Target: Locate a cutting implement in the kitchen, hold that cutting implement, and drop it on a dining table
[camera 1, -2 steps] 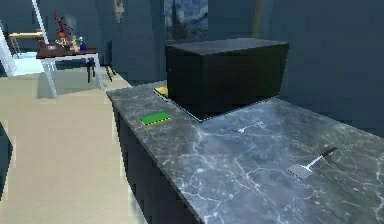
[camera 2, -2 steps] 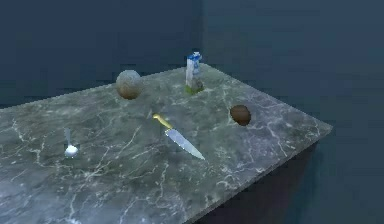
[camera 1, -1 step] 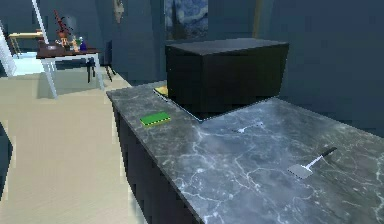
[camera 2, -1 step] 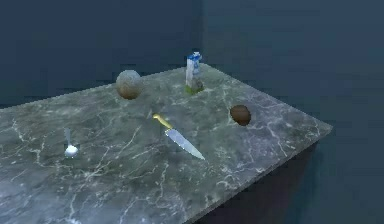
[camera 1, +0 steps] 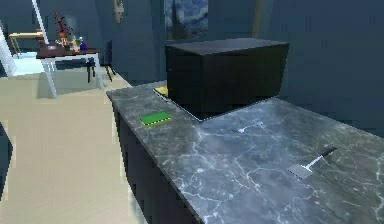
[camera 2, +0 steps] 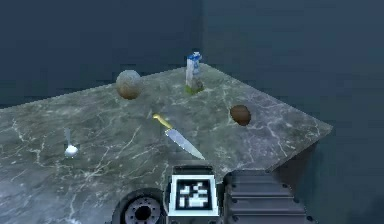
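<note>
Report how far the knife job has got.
Done: the knife is located, lying on the marble counter in the arm side view. In hand: the gripper sits at that view's bottom edge; I cannot tell whether it holds anything. Left: picking up the knife and carrying it to the dining table, far off at the forward view's upper left.

Marker plate [camera 2: 193,195]: white square with a black border and blocky black marks inside, flat-faced, seen against the near edge of the counter [camera 2: 100,125].
Ribbed block [camera 2: 262,197]: dark grey to black, boxy, its top crossed by parallel raised ridges, just right of the marker plate.
Round part [camera 2: 140,210]: dark disc with a paler grey ring and a small hub, left of the marker plate, cut off by the arm side view's bottom edge.
</note>
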